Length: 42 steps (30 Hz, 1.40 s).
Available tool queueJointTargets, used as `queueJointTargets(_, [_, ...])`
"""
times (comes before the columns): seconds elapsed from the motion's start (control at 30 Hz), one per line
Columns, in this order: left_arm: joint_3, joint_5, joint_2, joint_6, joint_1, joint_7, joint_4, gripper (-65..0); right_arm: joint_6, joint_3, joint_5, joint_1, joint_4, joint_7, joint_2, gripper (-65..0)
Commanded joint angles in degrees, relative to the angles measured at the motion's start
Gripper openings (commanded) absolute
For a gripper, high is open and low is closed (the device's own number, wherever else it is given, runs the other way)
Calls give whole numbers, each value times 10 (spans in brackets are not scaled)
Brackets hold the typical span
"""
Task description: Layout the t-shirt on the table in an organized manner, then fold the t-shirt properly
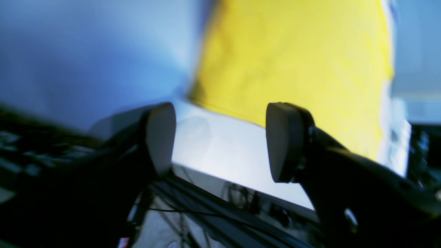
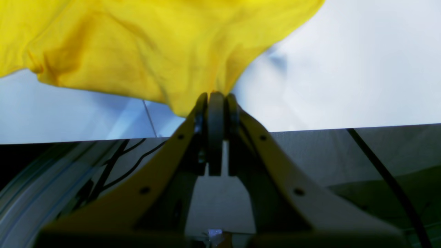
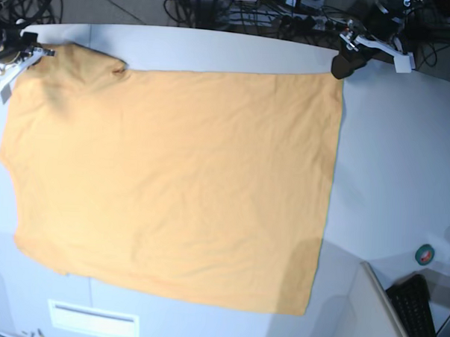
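Left pincer [image 1: 220, 141] gapes; right pincer [image 2: 216, 98] clamped.

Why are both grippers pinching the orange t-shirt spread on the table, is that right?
Not quite. Only the right gripper pinches the t-shirt. The left gripper is open and empty in the left wrist view. The shirt is spread on the table.
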<state>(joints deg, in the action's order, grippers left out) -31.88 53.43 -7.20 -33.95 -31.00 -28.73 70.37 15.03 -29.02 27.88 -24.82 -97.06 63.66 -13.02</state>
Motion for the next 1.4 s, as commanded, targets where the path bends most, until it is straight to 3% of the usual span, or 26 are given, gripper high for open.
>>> queueJointTargets(0.0, [-3,-18,-1,18,-7,-11,-1,-247,1,-3,2,-1,-7,-3,-9,-650])
queueJointTargets(1.03, [34,-21,9,17,36,-9,-43,-253,1,-3,2,0,-7,-3,-9,-650])
queueJointTargets(1.37, [84,-22,6,18,49,-9,-45,-255,1,-3,2,7,-6,-3,-7,-650])
